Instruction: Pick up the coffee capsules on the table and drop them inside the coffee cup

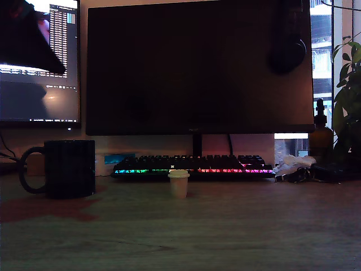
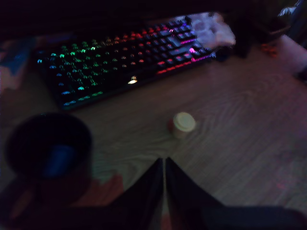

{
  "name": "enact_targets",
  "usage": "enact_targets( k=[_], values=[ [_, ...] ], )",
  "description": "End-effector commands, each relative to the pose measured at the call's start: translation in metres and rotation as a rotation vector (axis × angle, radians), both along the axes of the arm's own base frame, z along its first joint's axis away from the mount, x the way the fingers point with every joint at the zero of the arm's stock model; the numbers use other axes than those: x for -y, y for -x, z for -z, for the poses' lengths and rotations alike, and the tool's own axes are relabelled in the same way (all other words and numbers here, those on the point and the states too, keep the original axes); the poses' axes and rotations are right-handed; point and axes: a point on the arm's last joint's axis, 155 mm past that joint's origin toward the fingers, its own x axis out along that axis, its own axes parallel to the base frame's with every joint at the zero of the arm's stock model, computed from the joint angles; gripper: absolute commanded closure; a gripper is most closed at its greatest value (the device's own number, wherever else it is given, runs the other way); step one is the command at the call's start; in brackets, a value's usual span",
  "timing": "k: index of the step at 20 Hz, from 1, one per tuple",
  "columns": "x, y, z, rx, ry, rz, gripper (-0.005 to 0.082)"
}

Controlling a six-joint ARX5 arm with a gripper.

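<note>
The gripper hangs closed and empty (fingertips together) beside the mug; the cream capsule stands apart from the mug, nearer the keyboard.

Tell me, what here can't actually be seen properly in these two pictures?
- Inside of the black mug: the exterior view shows only its side; the wrist view shows a dim bluish blur inside, not identifiable.
- Gripper: its fingertips show, pressed together, in the wrist view, and a dark part of it at the upper left of the exterior view; the rest is cut off.
- Cream capsule: markings too small and dim.
- Brown bottle: partly hidden by leaves.
</note>
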Motion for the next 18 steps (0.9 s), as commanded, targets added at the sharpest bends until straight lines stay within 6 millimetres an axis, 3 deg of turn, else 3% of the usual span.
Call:
enact_targets(
  k=[1,8,18],
  values=[
    [0.003,0.008,0.001,0.031,0.013,0.017,0.0789],
    [0.012,0.018,-0.002,0.103,0.037,0.027,0.0789],
    [0.051,0.037,0.035,0.202,0.039,0.077,0.0789]
  ],
)
